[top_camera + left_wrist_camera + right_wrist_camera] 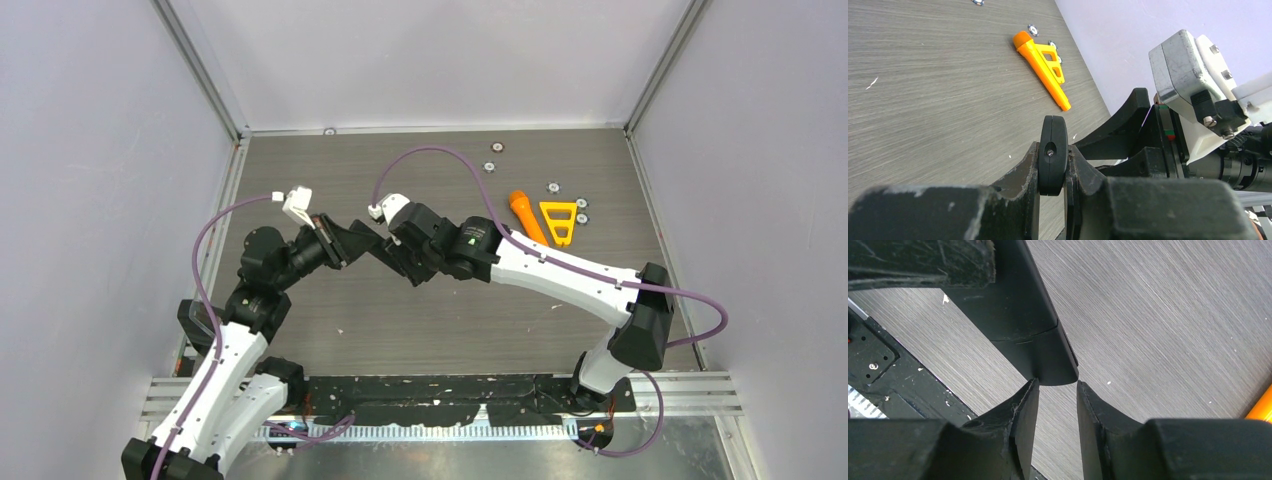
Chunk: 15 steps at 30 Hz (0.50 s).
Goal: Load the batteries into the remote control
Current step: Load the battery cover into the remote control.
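So the setup was a grey wood-grain counter (330, 170) boxed in by pale lavender walls (90, 150), with both arms meeting near the middle.

The remote control (1053, 155) was up off the counter, held edge-on in the left claw (1053, 167). That claw was pressed together on it, one finger on each flat face. The left wrist view showed the remote's rounded end with a tiny hole in it.

From the right wrist cam the remote ran down from the upper left, and its other rounded end sat right at the tips of the right claw (1055, 390). That claw was spread about as wide as the remote's end. Honestly I couldn't tell if the fingertips (1028, 395) were touching it or just beside it.

Out to the right of the remote and a bit farther back, well apart from it, lay an orange toy microphone. A yellow triangular frame (559, 221) sat just beside it on the side away from the remote. A few small round metal fittings (490, 167) were scattered on the counter beyond the remote, around those two. Purple cables (440, 152) looped off both wrists.
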Each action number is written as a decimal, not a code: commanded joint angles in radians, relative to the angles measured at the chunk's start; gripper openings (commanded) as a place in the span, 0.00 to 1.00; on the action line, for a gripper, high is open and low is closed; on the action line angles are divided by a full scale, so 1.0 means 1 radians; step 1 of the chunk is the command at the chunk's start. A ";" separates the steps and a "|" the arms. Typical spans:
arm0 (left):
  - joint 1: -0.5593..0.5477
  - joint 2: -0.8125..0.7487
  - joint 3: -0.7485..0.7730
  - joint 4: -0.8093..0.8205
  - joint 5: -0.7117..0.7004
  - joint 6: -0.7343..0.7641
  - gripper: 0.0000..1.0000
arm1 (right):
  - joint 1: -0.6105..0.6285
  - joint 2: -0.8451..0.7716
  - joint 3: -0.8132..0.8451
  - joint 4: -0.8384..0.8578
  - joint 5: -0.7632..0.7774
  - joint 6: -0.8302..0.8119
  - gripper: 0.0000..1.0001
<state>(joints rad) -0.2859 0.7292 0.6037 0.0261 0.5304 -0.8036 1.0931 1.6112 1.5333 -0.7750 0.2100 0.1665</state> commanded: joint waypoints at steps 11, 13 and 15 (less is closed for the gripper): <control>0.029 -0.020 -0.003 0.092 0.064 -0.238 0.00 | -0.034 -0.056 0.043 0.046 0.106 0.166 0.53; 0.035 -0.019 -0.013 0.113 0.068 -0.269 0.00 | -0.046 -0.074 0.041 0.045 0.103 0.198 0.56; 0.042 -0.018 -0.022 0.144 0.075 -0.302 0.00 | -0.063 -0.101 0.038 0.045 0.093 0.232 0.58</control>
<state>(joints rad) -0.2451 0.7288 0.5877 0.0502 0.5148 -0.9630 1.0637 1.5764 1.5337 -0.7879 0.2607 0.3023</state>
